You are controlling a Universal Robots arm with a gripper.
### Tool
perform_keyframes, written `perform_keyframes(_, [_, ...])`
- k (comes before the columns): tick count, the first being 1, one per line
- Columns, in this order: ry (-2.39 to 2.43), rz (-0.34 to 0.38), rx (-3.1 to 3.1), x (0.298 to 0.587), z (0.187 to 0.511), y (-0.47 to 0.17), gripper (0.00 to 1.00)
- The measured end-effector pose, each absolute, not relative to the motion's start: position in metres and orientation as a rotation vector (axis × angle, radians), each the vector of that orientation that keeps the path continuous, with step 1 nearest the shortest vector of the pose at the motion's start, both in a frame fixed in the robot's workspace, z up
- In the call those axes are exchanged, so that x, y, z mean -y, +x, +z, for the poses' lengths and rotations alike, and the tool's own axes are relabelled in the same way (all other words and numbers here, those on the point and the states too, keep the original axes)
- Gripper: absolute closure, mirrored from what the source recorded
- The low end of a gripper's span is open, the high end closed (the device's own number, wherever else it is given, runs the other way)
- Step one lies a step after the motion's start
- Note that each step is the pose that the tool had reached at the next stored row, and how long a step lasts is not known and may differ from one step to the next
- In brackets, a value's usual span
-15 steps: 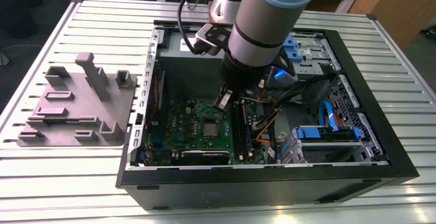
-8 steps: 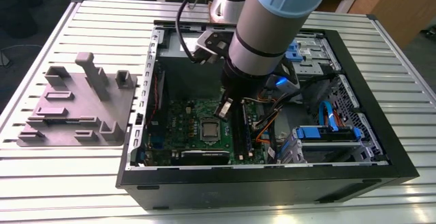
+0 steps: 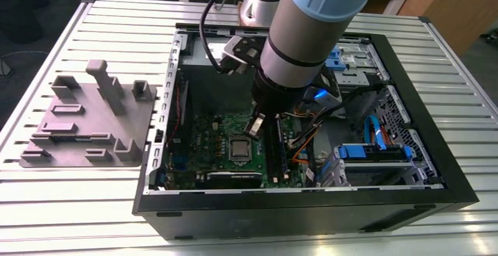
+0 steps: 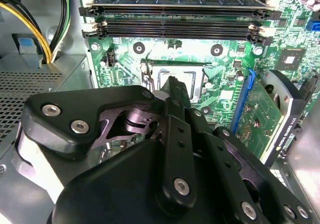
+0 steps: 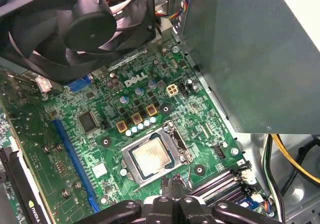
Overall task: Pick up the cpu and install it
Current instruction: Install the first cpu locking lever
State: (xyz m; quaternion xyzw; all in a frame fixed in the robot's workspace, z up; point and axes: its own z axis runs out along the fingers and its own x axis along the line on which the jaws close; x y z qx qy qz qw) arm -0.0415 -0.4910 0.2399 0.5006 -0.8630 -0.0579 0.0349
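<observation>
The cpu (image 5: pixel 152 157), a small square chip with a silver-grey top, lies flat in the motherboard socket, inside the metal socket frame. It also shows in the exterior view as the cpu (image 3: pixel 239 148) near the middle of the green board, and in the second wrist view as the cpu (image 4: pixel 191 78), partly hidden behind the black fingers. My gripper (image 3: pixel 259 130) hangs just above the board, close beside the socket on the memory-slot side. In both wrist views the gripper (image 5: pixel 173 185) has its fingertips (image 4: pixel 173 86) pressed together with nothing between them.
The open computer case (image 3: pixel 435 181) lies on a slatted metal table. A black fan (image 5: pixel 85 31) and a grey power-supply box (image 5: pixel 250 53) stand close to the socket. Memory slots (image 4: pixel 175 21), yellow cables (image 4: pixel 35 28) and a graphics card (image 4: pixel 265 119) surround it. A grey tray with posts (image 3: pixel 90 122) sits at the exterior view's left.
</observation>
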Motion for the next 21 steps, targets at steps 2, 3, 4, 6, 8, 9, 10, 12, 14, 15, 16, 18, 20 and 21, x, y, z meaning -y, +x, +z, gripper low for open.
perform_keyframes(2, [1.539, -0.178, 2.653, 0.491, 0.24, -0.042, 0.9])
perform_keyframes(3, [1.539, -0.178, 2.653, 0.491, 0.24, -0.042, 0.9])
perform_keyframes(4, [1.539, -0.178, 2.653, 0.491, 0.24, -0.042, 0.9])
perform_keyframes(6, [1.539, -0.178, 2.653, 0.491, 0.24, -0.042, 0.9])
perform_keyframes(8, [1.539, -0.178, 2.653, 0.491, 0.24, -0.042, 0.9])
perform_keyframes(9, [1.539, -0.178, 2.652, 0.491, 0.24, -0.041, 0.9])
perform_keyframes(10, [1.539, -0.178, 2.652, 0.491, 0.24, -0.04, 0.9])
perform_keyframes(12, [1.538, -0.179, 2.652, 0.491, 0.239, -0.033, 0.9])
perform_keyframes(14, [1.537, -0.18, 2.65, 0.491, 0.239, -0.025, 0.9])
perform_keyframes(15, [1.537, -0.18, 2.65, 0.491, 0.239, -0.022, 0.9])
perform_keyframes(16, [1.537, -0.181, 2.649, 0.491, 0.239, -0.022, 0.9])
perform_keyframes(18, [1.538, -0.181, 2.649, 0.491, 0.239, -0.022, 0.9])
perform_keyframes(20, [1.539, -0.181, 2.648, 0.491, 0.239, -0.021, 0.9])
perform_keyframes(21, [1.539, -0.181, 2.648, 0.49, 0.239, -0.02, 0.9])
